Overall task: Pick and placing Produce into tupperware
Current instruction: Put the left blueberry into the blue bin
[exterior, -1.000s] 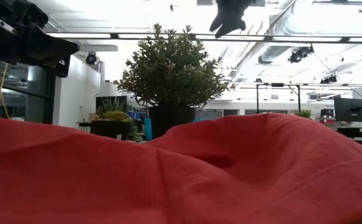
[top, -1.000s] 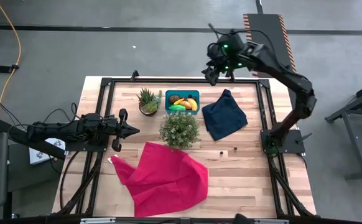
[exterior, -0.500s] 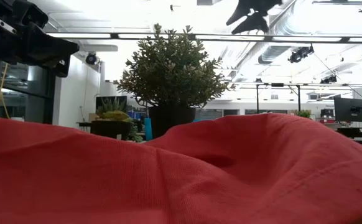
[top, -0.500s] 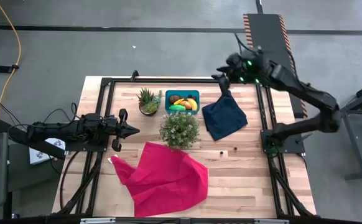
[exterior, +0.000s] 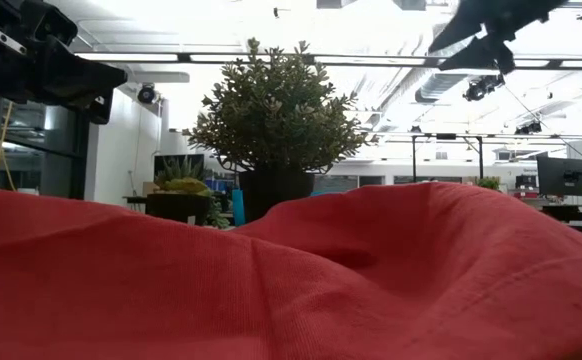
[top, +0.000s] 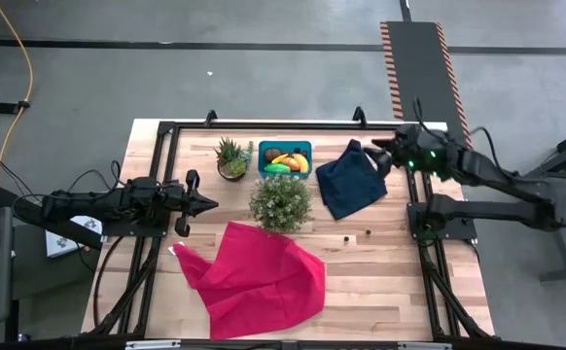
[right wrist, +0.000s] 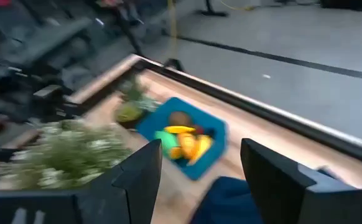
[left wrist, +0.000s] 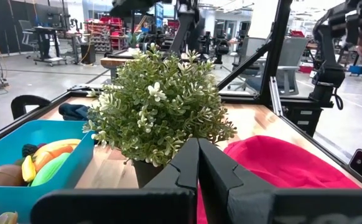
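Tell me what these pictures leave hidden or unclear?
- Low view: the red cloth fills the foreground and hides the tabletop; the tupperware shows only as a blue sliver beside the bushy plant.
- High view: two tiny dark bits are too small to identify.
- Right wrist view: motion blur smears the produce.
- Left wrist view: the picture's edge cuts off the tupperware.

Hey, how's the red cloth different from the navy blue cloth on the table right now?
The red cloth is much larger than the navy cloth. The red cloth lies toward the table's near edge, below the bushy plant; the navy cloth lies to the plant's right, next to the teal tub, with the right gripper over its far corner. The red cloth is rumpled, the navy one flatter. Both lie loose on the wooden table.
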Action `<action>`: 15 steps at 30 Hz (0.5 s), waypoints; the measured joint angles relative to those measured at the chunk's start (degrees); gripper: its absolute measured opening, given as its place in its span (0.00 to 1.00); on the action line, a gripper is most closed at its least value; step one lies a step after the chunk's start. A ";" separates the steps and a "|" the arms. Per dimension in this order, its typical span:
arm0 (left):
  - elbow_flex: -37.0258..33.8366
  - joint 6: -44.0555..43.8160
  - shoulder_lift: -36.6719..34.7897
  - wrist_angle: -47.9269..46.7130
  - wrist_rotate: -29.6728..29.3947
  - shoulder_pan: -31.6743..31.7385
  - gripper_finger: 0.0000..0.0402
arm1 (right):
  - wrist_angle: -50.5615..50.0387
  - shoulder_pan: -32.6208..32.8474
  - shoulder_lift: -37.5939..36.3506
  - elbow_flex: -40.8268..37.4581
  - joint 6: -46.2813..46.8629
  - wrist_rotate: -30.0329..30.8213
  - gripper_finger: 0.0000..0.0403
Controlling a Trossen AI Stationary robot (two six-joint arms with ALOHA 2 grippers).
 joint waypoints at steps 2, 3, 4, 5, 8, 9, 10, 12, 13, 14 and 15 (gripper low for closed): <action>0.00 0.00 0.00 0.00 0.01 0.01 0.00 | 3.29 2.87 -3.63 -3.92 2.31 1.26 0.52; 0.00 0.00 0.00 0.00 0.00 0.01 0.00 | 4.60 4.24 -4.97 -5.63 3.41 1.63 0.52; 0.00 0.00 0.00 0.00 0.00 0.00 0.00 | 5.32 5.57 -5.95 -6.91 4.53 2.40 0.52; 0.00 0.00 0.00 0.00 0.00 0.02 0.00 | 5.57 6.90 -6.67 -8.00 5.53 3.40 0.52; 0.00 0.00 0.00 0.00 0.00 0.01 0.00 | 4.37 11.16 -6.87 -9.36 8.27 7.58 0.52; 0.00 0.00 0.00 0.00 0.00 0.00 0.00 | 3.47 12.64 -6.54 -9.38 9.01 9.30 0.52; 0.00 0.00 0.00 0.00 0.01 0.00 0.00 | 3.02 14.11 -6.01 -9.38 9.72 11.16 0.52; 0.00 0.00 0.00 0.00 0.00 0.00 0.00 | 2.34 16.98 -5.21 -9.37 11.58 15.14 0.52; 0.00 0.00 0.00 0.00 0.00 0.00 0.00 | 2.16 18.34 -4.80 -9.36 12.77 17.27 0.52; 0.00 0.00 0.00 0.00 0.02 0.02 0.00 | 1.86 19.78 -4.36 -9.36 14.21 19.30 0.52; 0.00 0.00 0.00 0.00 0.00 0.00 0.00 | 1.02 21.16 -3.82 -9.34 16.11 21.15 0.52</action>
